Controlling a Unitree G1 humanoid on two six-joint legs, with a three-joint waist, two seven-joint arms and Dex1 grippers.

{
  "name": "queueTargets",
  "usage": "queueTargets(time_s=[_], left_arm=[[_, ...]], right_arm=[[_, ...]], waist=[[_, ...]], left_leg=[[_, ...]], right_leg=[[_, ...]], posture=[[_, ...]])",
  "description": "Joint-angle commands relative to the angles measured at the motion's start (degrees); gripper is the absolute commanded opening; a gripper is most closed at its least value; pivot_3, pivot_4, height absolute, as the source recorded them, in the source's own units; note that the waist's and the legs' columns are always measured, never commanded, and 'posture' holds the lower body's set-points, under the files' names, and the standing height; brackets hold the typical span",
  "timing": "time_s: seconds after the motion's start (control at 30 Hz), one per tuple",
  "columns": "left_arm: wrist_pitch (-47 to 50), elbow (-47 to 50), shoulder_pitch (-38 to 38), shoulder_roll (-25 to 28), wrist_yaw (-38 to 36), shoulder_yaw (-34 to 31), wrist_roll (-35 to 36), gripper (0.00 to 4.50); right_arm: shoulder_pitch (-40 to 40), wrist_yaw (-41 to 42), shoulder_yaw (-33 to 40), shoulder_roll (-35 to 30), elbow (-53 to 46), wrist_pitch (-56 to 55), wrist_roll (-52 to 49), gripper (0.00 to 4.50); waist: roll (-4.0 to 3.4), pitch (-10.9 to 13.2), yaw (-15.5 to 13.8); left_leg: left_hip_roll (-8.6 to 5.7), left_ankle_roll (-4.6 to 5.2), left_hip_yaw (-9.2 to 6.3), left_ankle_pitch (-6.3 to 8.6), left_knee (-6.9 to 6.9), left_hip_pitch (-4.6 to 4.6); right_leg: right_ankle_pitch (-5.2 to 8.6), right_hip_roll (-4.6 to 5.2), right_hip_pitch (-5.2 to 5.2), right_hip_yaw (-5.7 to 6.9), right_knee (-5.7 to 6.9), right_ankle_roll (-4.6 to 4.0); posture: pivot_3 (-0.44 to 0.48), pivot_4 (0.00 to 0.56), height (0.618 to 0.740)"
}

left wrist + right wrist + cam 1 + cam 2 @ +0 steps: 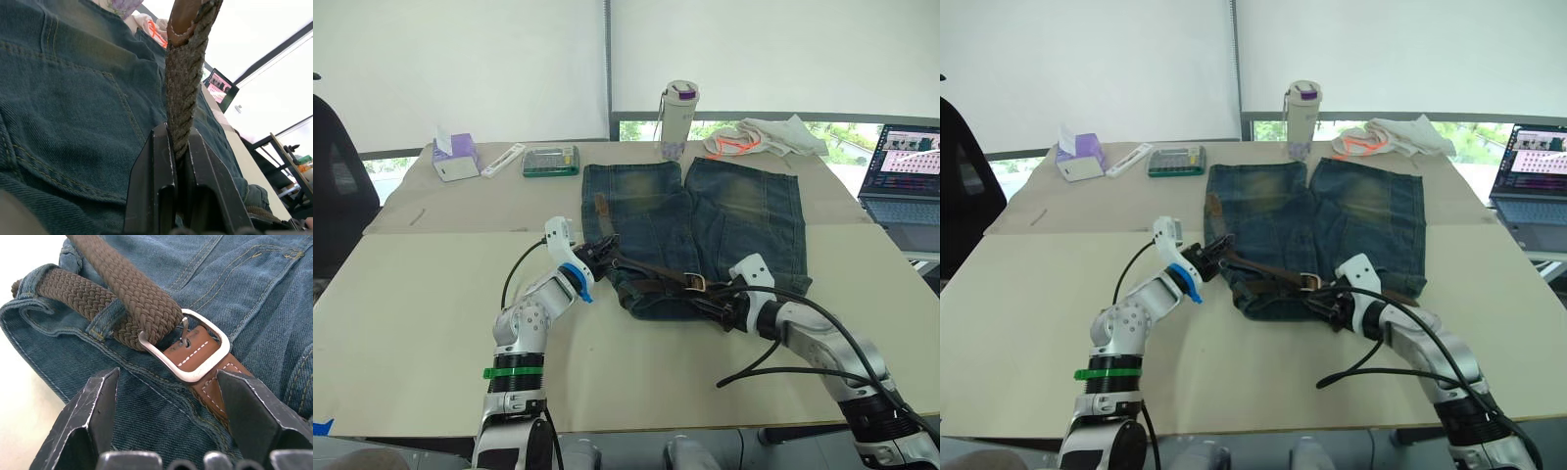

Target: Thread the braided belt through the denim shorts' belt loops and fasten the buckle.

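The denim shorts (744, 215) lie flat mid-table, waistband towards me. The braided belt (651, 269) runs along that waistband and under a belt loop (108, 317). Its braided strap passes through the silvery buckle (195, 357), whose prong rests on the brown leather tab. My left gripper (605, 251) is at the waistband's left end, shut on the belt (182, 88), which rises from its fingers (156, 171) to a leather tip. My right gripper (717, 299) is open, just in front of the buckle (696, 283), its fingers (93, 406) on either side without touching it.
At the table's far side stand a bottle (678, 119), a green case with a clear lid, a white remote (502, 160) and a tissue box (455, 157). A white cloth with orange cord (764, 137) lies behind the shorts. A laptop (906, 166) sits at the right.
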State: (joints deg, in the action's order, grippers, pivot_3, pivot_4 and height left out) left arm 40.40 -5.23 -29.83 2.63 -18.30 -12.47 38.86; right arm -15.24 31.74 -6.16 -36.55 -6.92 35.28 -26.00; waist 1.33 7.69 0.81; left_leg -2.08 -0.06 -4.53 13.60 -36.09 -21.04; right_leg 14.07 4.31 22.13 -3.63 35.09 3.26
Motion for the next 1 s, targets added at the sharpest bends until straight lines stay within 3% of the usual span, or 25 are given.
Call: queueTargets(time_s=[0.03,0.2,0.33,0.57,0.8,1.0], left_arm=[[0.0,3.2,0.4,1.3,-1.4,-0.1,1.1,0.00],[0.9,5.1,1.7,1.2,-1.6,1.0,2.0,0.00],[1.5,6.0,2.9,1.6,-2.0,1.9,1.8,0.00],[-1.6,5.5,4.4,4.7,-5.1,5.6,-2.3,0.00],[-4.1,4.5,4.3,6.1,-6.1,5.4,-4.3,0.00],[-4.9,5.0,5.2,6.8,-6.4,5.2,-5.1,0.00]], right_arm=[[1.7,1.3,0.7,0.0,1.9,1.6,1.3,3.49],[1.7,9.1,7.5,0.3,-1.8,-3.1,-4.5,3.49],[0.1,12.4,10.3,0.7,-1.3,-5.4,-5.8,2.34],[-6.4,18.5,7.1,1.6,11.0,-12.9,0.0,0.01],[-14.8,27.9,5.1,2.4,28.2,-20.7,4.7,0.01],[-17.7,33.4,4.0,4.8,32.2,-22.9,5.6,0.01]], waist=[[0.00,0.0,0.0],[0.00,0.0,-0.1],[-0.01,0.0,0.0],[-0.02,0.0,0.0],[-0.06,0.0,0.0],[-0.07,0.0,0.1]], left_leg=[[0.00,0.00,-0.01,0.00,0.00,0.00],[-0.01,0.00,-0.01,0.00,0.00,-0.03],[0.00,0.00,-0.02,0.00,0.01,-0.04],[-0.01,-0.02,0.05,-0.01,0.02,-0.02],[-0.02,-0.03,0.05,-0.02,0.02,-0.02],[0.00,-0.03,0.00,-0.02,0.06,-0.02]], right_leg=[[0.00,0.00,0.00,0.00,0.00,0.00],[0.00,0.01,0.01,0.00,-0.01,0.00],[0.00,0.02,0.04,-0.02,0.01,-0.01],[-0.02,-0.01,0.04,-0.01,0.00,-0.03],[-0.06,0.03,0.07,-0.01,0.01,-0.09],[-0.08,0.03,0.10,-0.01,0.05,-0.11]], posture=[[0.000,0.150,0.740],[0.000,0.150,0.740],[0.000,0.150,0.740],[0.000,0.150,0.740],[0.000,0.150,0.740],[0.000,0.150,0.740]])
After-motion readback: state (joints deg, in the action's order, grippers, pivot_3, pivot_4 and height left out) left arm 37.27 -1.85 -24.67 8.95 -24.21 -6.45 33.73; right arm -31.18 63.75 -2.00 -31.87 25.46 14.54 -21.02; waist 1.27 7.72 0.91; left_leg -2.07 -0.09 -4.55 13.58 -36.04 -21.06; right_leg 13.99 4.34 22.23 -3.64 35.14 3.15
